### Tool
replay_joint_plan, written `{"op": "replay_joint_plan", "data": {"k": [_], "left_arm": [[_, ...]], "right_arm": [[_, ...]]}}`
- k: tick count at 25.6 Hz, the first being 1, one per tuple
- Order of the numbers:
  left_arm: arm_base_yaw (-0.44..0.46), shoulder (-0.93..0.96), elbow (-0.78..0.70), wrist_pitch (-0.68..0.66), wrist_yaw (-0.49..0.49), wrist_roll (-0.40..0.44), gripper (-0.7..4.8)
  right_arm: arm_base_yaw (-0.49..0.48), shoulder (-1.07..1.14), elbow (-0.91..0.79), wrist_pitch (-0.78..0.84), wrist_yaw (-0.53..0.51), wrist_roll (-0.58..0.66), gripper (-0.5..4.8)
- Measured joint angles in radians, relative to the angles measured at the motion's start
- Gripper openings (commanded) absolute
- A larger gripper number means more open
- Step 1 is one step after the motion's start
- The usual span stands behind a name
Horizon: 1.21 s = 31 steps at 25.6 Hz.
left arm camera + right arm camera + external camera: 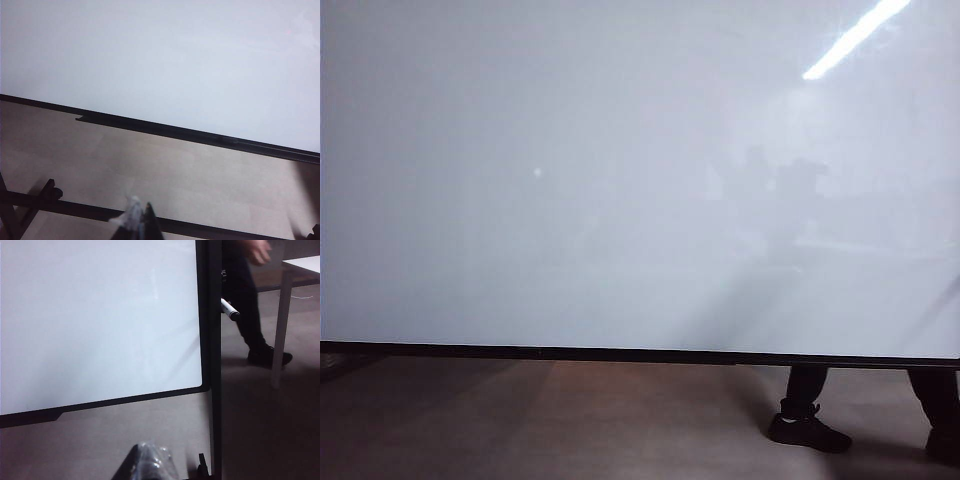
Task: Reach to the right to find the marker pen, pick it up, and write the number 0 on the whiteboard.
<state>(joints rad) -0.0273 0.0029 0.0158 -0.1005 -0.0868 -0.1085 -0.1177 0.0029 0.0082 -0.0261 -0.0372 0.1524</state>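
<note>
Grey-brown floor [570, 420] lies below the whiteboard [620, 180]. Right gripper [150, 465] is clenched, empty, low in its view; only this view shows the marker pen [230, 309] beside the board's frame. For the left gripper [137, 222] I cannot tell.

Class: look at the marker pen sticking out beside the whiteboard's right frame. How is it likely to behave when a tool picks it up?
The marker pen looks slim and rigid, so probably light and stiff. Its round, smooth barrel may slip or roll between flat fingers. It juts out past the whiteboard frame, so a sideways nudge might dislodge it.
</note>
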Motion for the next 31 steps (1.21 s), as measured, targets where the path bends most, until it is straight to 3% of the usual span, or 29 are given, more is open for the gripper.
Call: {"op": "replay_joint_plan", "data": {"k": [8,10,12,15,21,23,28,31], "left_arm": [[0.000,0.000,0.000,0.000,0.000,0.000,-0.05],[0.000,0.001,0.010,-0.002,0.014,-0.001,-0.05],[0.000,0.001,0.047,0.005,0.019,-0.038,-0.05],[-0.005,0.000,0.119,0.021,0.028,-0.084,-0.05],[-0.007,0.163,0.328,0.029,0.225,-0.090,-0.05],[-0.008,0.256,0.391,0.029,0.282,-0.086,-0.05],[-0.064,0.439,0.526,0.032,0.333,-0.013,-0.05],[-0.145,0.537,0.608,0.034,0.333,0.005,-0.05]], "right_arm": [[0.000,0.000,0.000,-0.002,0.008,-0.018,-0.05],[0.000,0.000,0.001,0.026,0.007,-0.025,0.27],[0.000,0.002,0.055,0.066,-0.013,-0.025,1.54],[0.000,0.001,0.221,0.096,-0.007,-0.026,3.92],[0.000,0.159,0.506,-0.075,-0.003,-0.088,4.02],[0.000,0.216,0.562,-0.115,-0.027,-0.129,4.31],[0.000,0.323,0.641,-0.123,-0.036,-0.159,4.37],[-0.001,0.358,0.650,-0.066,-0.047,-0.163,4.42]]}}
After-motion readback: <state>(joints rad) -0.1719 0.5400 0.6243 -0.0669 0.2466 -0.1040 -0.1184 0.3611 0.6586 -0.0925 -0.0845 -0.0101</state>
